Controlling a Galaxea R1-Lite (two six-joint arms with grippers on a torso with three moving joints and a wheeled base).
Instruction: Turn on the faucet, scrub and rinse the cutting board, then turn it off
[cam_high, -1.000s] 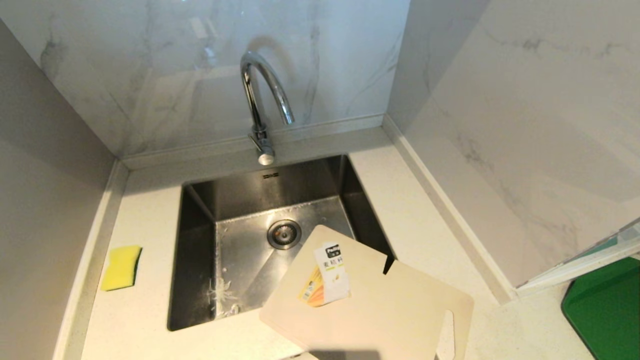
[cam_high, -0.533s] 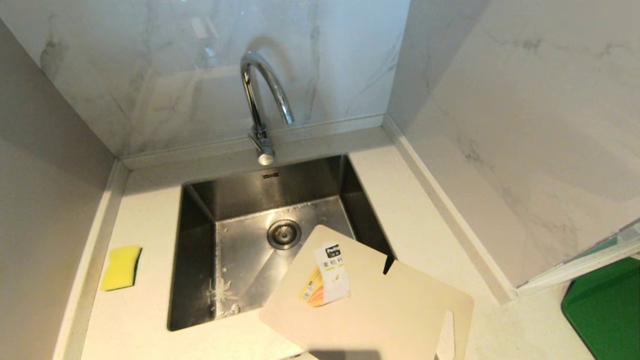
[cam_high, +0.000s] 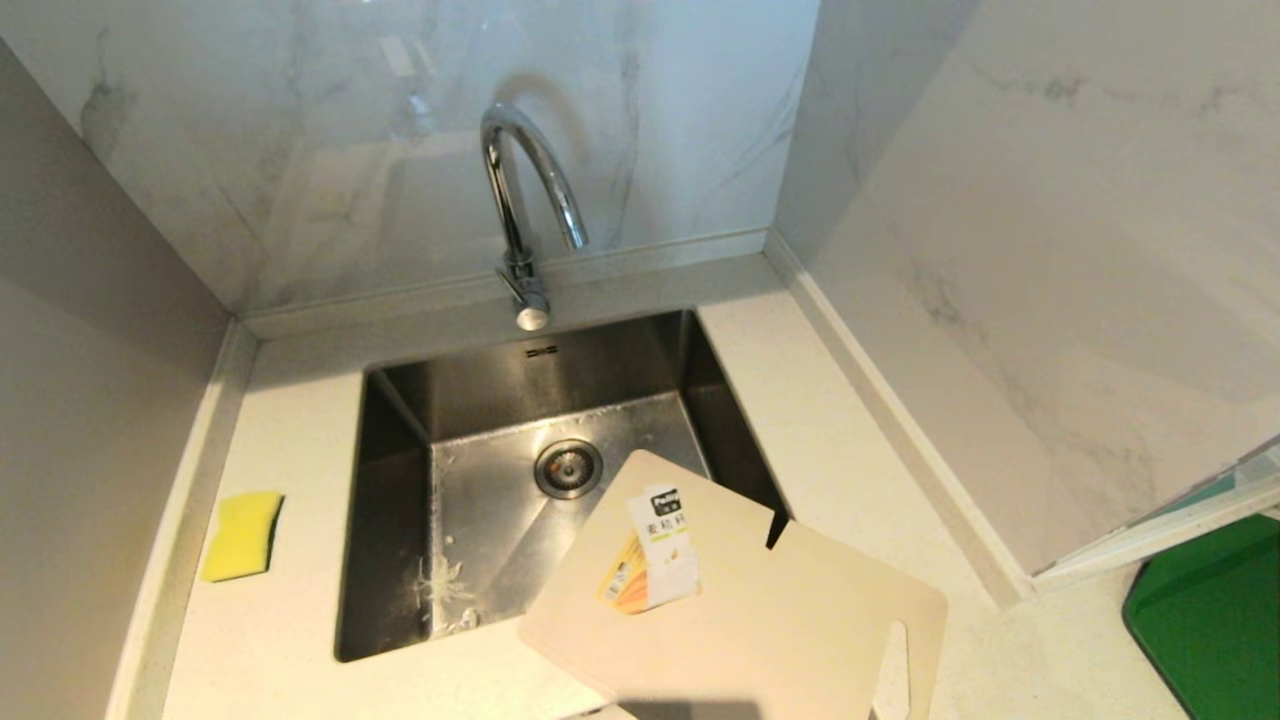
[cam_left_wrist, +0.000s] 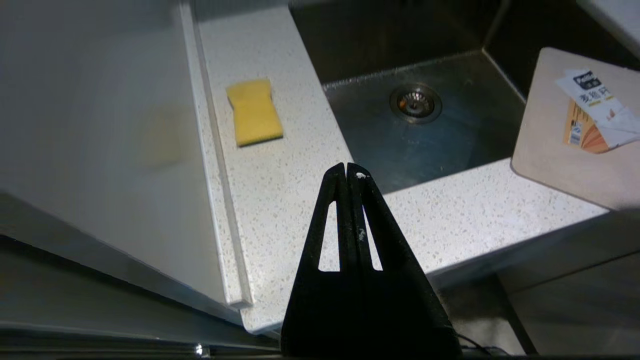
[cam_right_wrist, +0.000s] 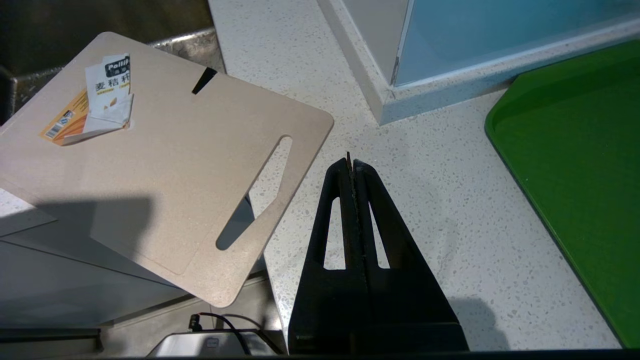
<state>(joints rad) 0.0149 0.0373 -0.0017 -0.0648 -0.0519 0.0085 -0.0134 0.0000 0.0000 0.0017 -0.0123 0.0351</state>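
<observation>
Both grippers are seen closed and empty at the near counter (cam_high: 300, 640) edge; faucet (cam_high: 520, 200) lever is sited far-centre, slightly nearer the left gripper (cam_left_wrist: 347, 172) than the right gripper (cam_right_wrist: 350, 165).

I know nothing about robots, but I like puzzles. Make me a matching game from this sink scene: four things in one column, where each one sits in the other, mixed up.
Things:
1. sponge
2. cutting board
3. faucet
4. drain

Places:
A. in the floor of the sink
B. on the counter left of the sink
C. behind the sink, by the back wall
D. lying over the sink's front right corner, partly on the counter

Pairs: 1-B, 2-D, 3-C, 4-A
</observation>
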